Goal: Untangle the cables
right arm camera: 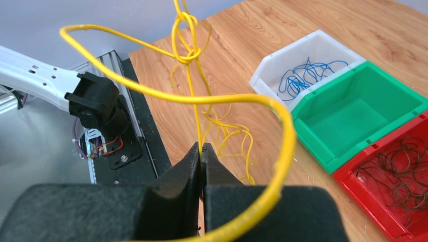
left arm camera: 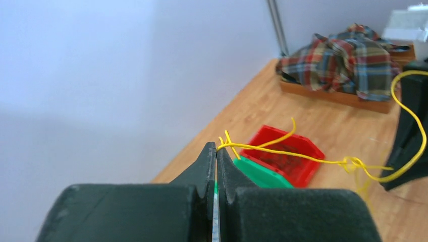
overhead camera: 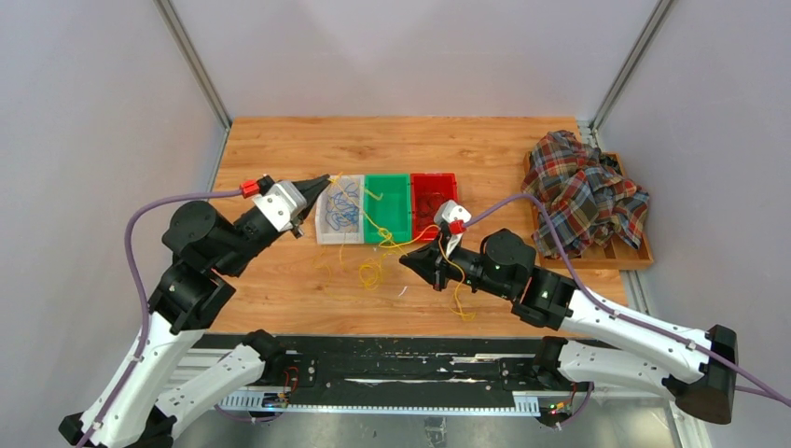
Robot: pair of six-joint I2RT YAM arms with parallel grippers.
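Blue cables (right arm camera: 298, 80) and dark cables (right arm camera: 398, 171) lie sorted in bins (right arm camera: 285, 54). Yellow cables (right arm camera: 188, 50), knotted, stretch above the surface's middle between left claw (left arm camera: 217, 151) and right claw (right arm camera: 202, 151), each clamped on a strand; that knot is left.

No text, label, brand, number or sign could be read in any of the three views
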